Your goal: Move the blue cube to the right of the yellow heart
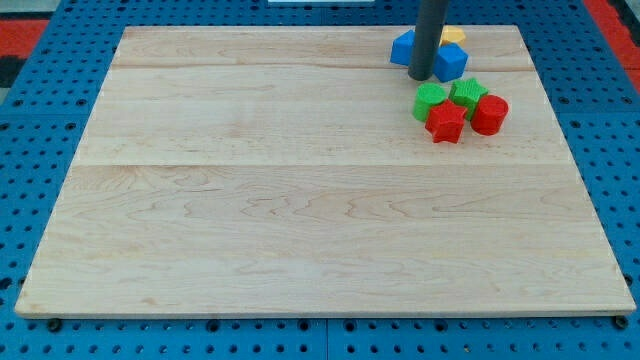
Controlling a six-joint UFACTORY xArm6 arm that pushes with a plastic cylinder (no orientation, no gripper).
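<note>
The dark rod comes down from the view's top, and my tip (pixel 421 77) rests on the board at the top right. A blue cube (pixel 451 62) sits just to the right of the tip, touching or nearly touching the rod. Another blue block (pixel 402 47) lies to the left of the rod, partly hidden by it. A yellow block (pixel 454 35), mostly hidden, peeks out behind the blue cube at the board's top edge; its shape cannot be made out.
Below and right of the tip lies a tight cluster: a green block (pixel 430 98), a green star-like block (pixel 467 93), a red star (pixel 446 122) and a red cylinder-like block (pixel 489 114). The wooden board (pixel 300 200) lies on a blue pegboard.
</note>
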